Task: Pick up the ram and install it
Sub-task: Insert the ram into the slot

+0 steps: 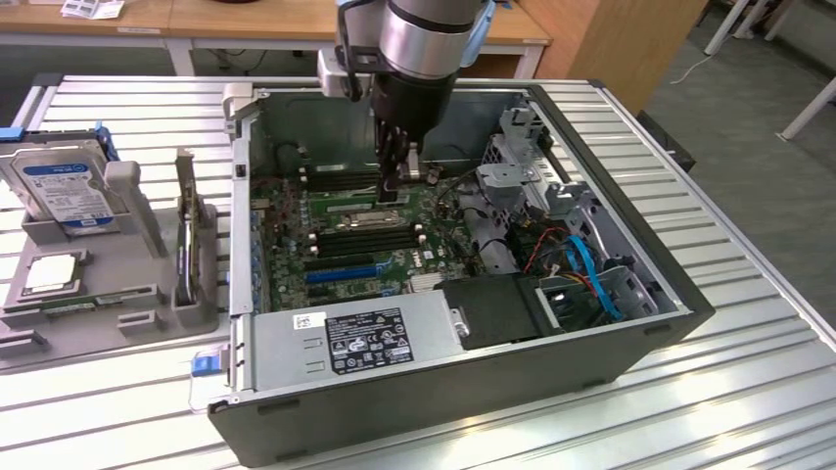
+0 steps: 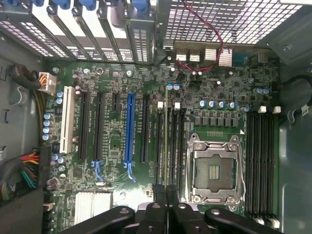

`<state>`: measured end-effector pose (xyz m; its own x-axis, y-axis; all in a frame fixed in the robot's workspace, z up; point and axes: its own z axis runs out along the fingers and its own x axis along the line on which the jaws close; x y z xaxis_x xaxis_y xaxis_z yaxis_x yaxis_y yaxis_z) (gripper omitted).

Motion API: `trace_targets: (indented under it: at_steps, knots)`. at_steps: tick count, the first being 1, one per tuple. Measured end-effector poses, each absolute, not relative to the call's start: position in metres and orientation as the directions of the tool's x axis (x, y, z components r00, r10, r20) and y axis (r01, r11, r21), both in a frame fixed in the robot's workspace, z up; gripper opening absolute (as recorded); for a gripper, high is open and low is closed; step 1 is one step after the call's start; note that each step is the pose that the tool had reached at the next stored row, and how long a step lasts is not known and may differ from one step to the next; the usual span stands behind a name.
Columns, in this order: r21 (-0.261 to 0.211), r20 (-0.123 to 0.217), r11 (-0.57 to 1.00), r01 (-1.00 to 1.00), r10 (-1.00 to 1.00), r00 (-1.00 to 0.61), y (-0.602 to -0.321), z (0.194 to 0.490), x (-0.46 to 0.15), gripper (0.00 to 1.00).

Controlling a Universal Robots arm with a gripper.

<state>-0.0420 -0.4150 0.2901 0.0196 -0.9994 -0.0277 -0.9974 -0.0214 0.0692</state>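
Note:
The ram point(image 2: 165, 141) shows edge-on in the wrist view as a thin green strip over the black memory slots point(image 2: 173, 146) beside the CPU socket point(image 2: 213, 168). My gripper point(image 2: 166, 195) is shut on the ram, one finger on each side of it. In the exterior view my gripper point(image 1: 399, 181) reaches straight down into the open computer case point(image 1: 653, 294), low over the motherboard point(image 1: 352, 245). Whether the stick touches a slot I cannot tell.
A second bank of memory slots point(image 2: 261, 161) lies on the other side of the socket. PCI slots point(image 2: 129, 126) and cables point(image 2: 29, 170) sit on the board. The power supply point(image 1: 359, 338) and drive bay with blue cables point(image 1: 588, 274) fill the case. A grey tray point(image 1: 26, 348) holds a hard drive point(image 1: 66, 186) and a CPU point(image 1: 53, 274).

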Motion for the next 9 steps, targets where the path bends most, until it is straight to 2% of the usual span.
trace_targets:
  at_steps: [9]
  knots:
    - [0.069, -0.028, -0.021, -0.997, -0.999, 0.020, -0.4150, 0.2862, -0.0420, 0.12]
